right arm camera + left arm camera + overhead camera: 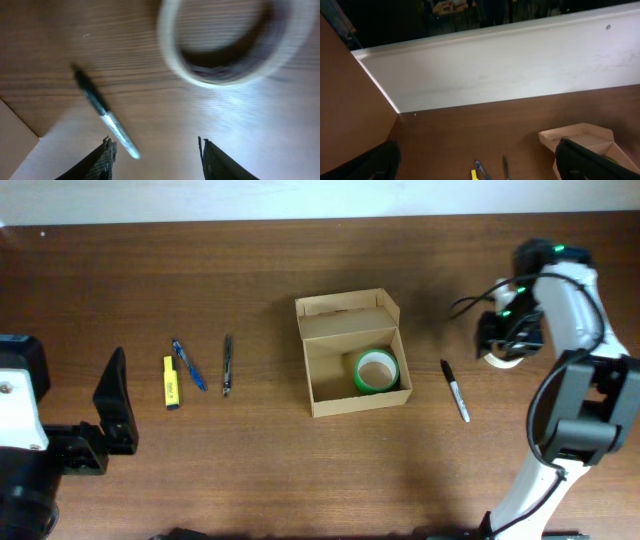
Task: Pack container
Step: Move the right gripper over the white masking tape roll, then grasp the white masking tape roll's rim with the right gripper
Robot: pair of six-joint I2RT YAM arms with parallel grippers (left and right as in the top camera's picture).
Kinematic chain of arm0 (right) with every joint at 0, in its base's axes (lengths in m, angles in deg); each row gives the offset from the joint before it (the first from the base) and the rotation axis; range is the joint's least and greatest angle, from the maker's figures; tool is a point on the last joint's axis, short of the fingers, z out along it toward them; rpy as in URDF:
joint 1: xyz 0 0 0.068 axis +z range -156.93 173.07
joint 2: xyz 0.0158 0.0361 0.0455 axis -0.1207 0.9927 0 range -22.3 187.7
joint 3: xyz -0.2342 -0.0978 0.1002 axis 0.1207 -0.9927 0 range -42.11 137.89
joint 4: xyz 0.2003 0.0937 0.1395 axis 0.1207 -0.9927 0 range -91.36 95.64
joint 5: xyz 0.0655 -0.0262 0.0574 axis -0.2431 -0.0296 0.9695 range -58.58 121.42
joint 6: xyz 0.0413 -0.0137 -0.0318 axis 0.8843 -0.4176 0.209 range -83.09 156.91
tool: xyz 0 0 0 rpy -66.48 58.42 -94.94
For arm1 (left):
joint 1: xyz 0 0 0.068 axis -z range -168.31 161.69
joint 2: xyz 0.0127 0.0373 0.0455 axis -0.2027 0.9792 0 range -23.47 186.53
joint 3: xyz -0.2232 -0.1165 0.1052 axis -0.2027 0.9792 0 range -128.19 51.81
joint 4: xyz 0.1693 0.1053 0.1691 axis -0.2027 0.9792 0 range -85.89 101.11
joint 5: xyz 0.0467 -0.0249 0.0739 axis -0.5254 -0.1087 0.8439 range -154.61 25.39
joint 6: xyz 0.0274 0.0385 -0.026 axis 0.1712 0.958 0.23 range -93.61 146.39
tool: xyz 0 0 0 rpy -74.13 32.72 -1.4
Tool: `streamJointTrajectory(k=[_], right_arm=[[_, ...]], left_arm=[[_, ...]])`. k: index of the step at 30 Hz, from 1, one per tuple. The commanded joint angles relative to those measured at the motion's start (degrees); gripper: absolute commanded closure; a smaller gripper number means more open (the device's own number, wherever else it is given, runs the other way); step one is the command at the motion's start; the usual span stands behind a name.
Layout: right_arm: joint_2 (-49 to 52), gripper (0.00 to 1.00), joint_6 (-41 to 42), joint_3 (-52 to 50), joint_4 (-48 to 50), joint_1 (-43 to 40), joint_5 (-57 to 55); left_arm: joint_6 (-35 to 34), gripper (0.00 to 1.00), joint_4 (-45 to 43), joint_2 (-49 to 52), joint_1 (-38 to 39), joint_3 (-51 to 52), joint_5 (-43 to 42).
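The tan cardboard container (345,306) stands open at the table's middle, lid flap folded back. A green tape roll (377,370) lies inside it. My right gripper (503,338) is open and empty, just above a white tape roll (495,361) on the table right of the container. In the right wrist view the white roll (225,47) lies ahead of the open jaws (155,155), with a black marker (102,115) to the left. My left gripper (112,408) is open and empty at the far left; its jaws (480,170) frame the pens, and the container (580,136) shows at the right.
A black marker (455,390) lies between the container and the right arm. A yellow highlighter (171,382), a blue pen (188,365) and a black pen (227,365) lie left of the container. A white wall runs along the table's far edge (495,70).
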Motion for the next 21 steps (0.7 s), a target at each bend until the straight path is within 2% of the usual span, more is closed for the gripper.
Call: streamJointTrajectory(k=[1, 7, 21], right_arm=[[-0.2, 0.44, -1.4, -3.0, 1.7, 1.8, 1.5], [0.0, 0.44, -2.7, -5.8, 3.5, 1.4, 2.3], [0.7, 0.44, -4.5, -5.1, 5.6, -0.2, 0.3]], left_arm=[[1.1, 0.01, 0.0, 0.6, -0.3, 0.3, -0.2], [1.1, 0.01, 0.2, 0.5, -0.3, 0.3, -0.6], [1.1, 0.01, -0.2, 0.6, -0.3, 0.3, -1.1]])
